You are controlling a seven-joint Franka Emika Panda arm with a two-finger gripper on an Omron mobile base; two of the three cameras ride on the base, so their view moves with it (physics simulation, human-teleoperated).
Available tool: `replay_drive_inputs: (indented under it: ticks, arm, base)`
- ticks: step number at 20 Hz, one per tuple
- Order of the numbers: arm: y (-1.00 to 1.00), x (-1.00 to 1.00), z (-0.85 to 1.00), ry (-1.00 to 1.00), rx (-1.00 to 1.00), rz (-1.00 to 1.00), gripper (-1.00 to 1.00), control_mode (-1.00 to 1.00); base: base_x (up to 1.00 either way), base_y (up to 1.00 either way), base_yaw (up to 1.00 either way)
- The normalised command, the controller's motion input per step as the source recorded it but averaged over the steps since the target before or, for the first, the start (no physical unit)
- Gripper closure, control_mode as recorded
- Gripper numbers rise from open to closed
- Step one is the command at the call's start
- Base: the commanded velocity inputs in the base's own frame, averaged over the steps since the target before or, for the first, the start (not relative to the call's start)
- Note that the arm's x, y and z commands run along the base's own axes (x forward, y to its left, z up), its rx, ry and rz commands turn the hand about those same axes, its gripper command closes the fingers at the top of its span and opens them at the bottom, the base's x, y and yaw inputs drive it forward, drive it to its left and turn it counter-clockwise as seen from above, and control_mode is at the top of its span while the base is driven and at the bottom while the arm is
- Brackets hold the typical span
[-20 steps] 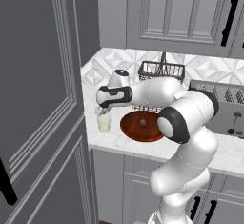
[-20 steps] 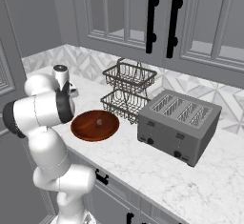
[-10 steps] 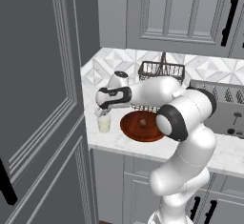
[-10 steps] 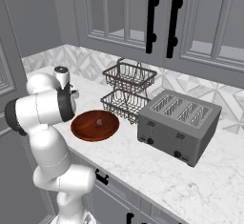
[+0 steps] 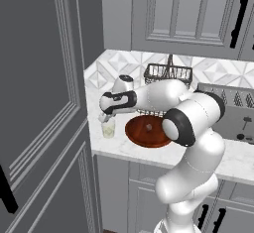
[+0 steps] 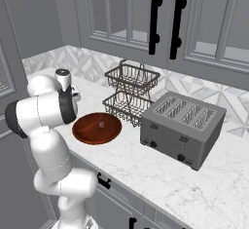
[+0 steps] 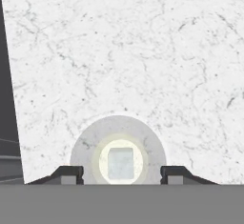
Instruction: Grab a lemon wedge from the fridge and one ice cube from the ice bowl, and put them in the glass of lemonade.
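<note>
I see the small clear glass of pale yellow lemonade [image 5: 108, 128] standing on the white marble counter [image 5: 228, 157], close to the counter's left end and just beside the tall dark grey fridge door [image 5: 39, 103]. Looking straight down from the hand view, I see the glass [image 7: 119, 158] as a round ring with pale yellow drink in it, and a tiny see-through ice cube [image 7: 120, 163] sits in the middle of the drink. I cannot spot a lemon wedge in the glass. My two-finger gripper [image 7: 119, 173] hangs right over the glass, and its dark fingertips [image 7: 69, 174] stand apart, one on each side of the rim, with nothing between them. From the left base view, the gripper [image 5: 105, 116] is just above the top of the glass. Next to the glass, on its right, is the wide round reddish-brown wooden bowl [image 5: 147, 131]. In the right base view the bowl [image 6: 97, 128] has one tiny pale thing near its middle, too small for me to tell what it is. Behind the bowl stands a dark wire basket with two levels [image 6: 130, 94], and I see nothing in it. A grey toaster with four slots [image 6: 182, 128] sits further right on the counter.
</note>
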Motion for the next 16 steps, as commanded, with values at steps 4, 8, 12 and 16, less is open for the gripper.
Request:
replay_drive_inputs:
  ticks: [4,8,12,16]
  arm:
    - [0.0,0.0,0.0,0.0,0.0,0.0,-1.0,-1.0]
    - [0.0,0.0,0.0,0.0,0.0,0.0,-1.0,-1.0]
    - [0.0,-0.33,0.18,-0.19,0.06,0.0,-1.0,-1.0]
    - [-0.01,-0.43,0.14,-0.22,0.09,0.0,-1.0,-1.0]
  base:
    - [0.0,0.0,0.0]
    - [0.0,0.0,0.0]
    - [0.0,0.0,0.0]
    - [0.0,0.0,0.0]
